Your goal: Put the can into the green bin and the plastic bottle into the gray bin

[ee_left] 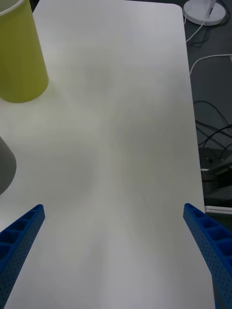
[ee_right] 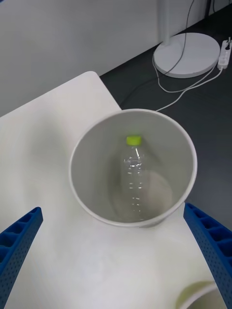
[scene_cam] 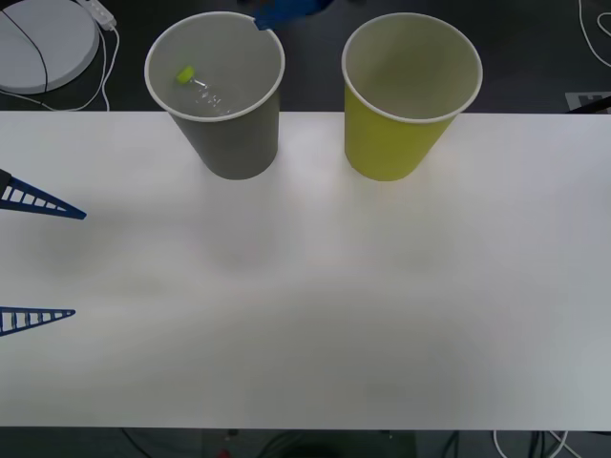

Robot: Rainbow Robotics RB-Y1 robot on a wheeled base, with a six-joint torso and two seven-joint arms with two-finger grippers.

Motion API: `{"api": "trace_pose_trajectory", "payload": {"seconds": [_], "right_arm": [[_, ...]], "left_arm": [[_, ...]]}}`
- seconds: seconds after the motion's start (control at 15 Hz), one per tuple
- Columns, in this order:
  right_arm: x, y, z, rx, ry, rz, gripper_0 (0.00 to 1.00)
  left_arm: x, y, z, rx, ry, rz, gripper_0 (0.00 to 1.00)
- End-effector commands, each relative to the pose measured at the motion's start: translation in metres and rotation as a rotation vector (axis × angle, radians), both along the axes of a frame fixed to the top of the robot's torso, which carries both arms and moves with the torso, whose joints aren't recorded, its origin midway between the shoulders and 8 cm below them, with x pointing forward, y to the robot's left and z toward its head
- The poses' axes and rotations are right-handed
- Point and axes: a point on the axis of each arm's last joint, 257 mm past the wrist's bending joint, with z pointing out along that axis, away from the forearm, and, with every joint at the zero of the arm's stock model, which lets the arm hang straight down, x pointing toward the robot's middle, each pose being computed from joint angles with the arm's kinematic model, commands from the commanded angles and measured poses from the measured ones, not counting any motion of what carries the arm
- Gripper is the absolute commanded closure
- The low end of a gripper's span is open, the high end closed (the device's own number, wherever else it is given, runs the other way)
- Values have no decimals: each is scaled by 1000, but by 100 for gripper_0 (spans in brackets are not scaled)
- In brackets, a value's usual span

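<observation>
The white table (scene_cam: 315, 315) is bare in front of me apart from the two bins at its far edge, and the plastic bottle (ee_right: 133, 178) already lies inside the gray bin (scene_cam: 234, 143). My right gripper (ee_right: 116, 256) hangs above that bin, jaws wide and empty, so I'd lift it straight up, clear of the rim. My left gripper (scene_cam: 38, 258) waits open at the table's left edge; I see no can, and can't tell if it's in the green bin (scene_cam: 396, 143).

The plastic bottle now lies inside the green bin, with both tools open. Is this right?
Not quite. The plastic bottle lies inside the gray bin, as the right wrist view shows; the green bin stands beside it. Both the left tool and right tool are open.
</observation>
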Motion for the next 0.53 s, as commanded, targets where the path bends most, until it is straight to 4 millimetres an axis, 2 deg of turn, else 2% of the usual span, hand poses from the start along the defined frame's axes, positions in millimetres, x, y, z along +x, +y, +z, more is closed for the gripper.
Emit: {"api": "trace_pose_trajectory", "payload": {"seconds": [0.07, 0.53], "right_arm": [[-10, -15, -4, 21, -2, 12, 0], [-38, -56, -23, 46, -43, 40, 0]], "left_arm": [[0, 0, 0, 0, 0, 0, 0], [0, 0, 0, 0, 0, 0, 0]]}}
